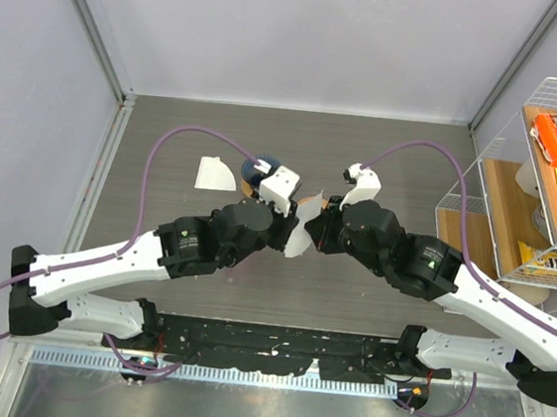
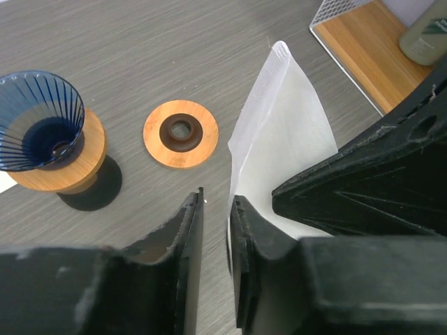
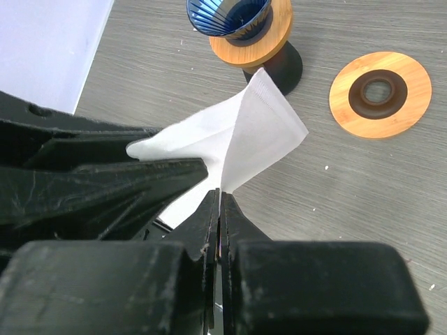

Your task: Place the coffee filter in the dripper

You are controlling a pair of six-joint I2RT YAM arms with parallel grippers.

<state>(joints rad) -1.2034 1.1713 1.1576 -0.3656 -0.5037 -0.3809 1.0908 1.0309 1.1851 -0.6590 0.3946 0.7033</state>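
Right hand [image 3: 218, 200] clenched on coffee filter [image 3: 258, 136]; left hand [image 2: 218, 199] released, filter just beside

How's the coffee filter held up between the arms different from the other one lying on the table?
The held coffee filter is off the table, pinched in the right gripper's shut jaws; the spare filter lies on the table, untouched. The held one is puffed partly open; the spare one lies flat. Both are white paper.

Top cam: high, behind my bases [image 1: 137, 318], looking down. Wrist cams: close, low over bench [image 2: 209, 42], facing each other; share coffee filter [image 2: 279, 132], dripper [image 2: 38, 118], ring [image 2: 180, 134].
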